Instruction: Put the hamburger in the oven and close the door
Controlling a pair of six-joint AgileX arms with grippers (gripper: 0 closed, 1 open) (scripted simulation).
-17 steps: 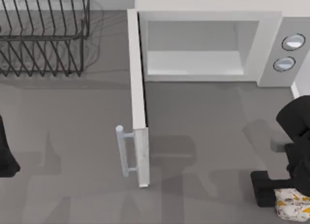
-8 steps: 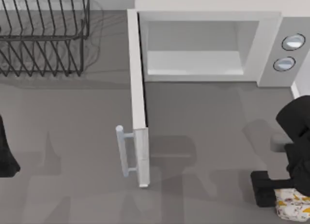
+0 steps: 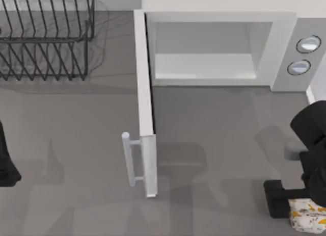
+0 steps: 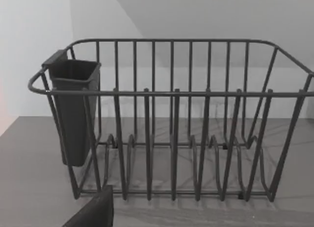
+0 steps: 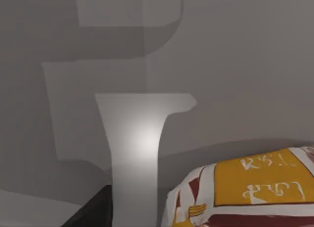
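The hamburger (image 3: pixel 308 218) lies in a white and orange wrapper at the table's front right corner, and it looms close in the right wrist view (image 5: pixel 245 188). My right gripper (image 3: pixel 300 208) hangs over it, open. One black finger (image 3: pixel 277 198) stands just left of the hamburger, apart from it (image 5: pixel 93 210), and the other is hidden under the arm. The white oven (image 3: pixel 285 37) stands at the back with its cavity bare. Its door (image 3: pixel 145 103) is swung wide open toward the front, and the bar handle (image 3: pixel 130 159) faces left. My left arm (image 3: pixel 6 167) is parked at the left edge.
A black wire dish rack (image 3: pixel 46 37) stands at the back left; in the left wrist view (image 4: pixel 186 119) it carries a dark cup (image 4: pixel 73 109) on one end. Two round knobs (image 3: pixel 304 55) sit on the oven's right panel. Bare grey table lies between the door and the hamburger.
A pale grey patch beside the right arm has dimmed a little, which hints at a slight arm shift. The hamburger, the door and the left arm have stayed in place.
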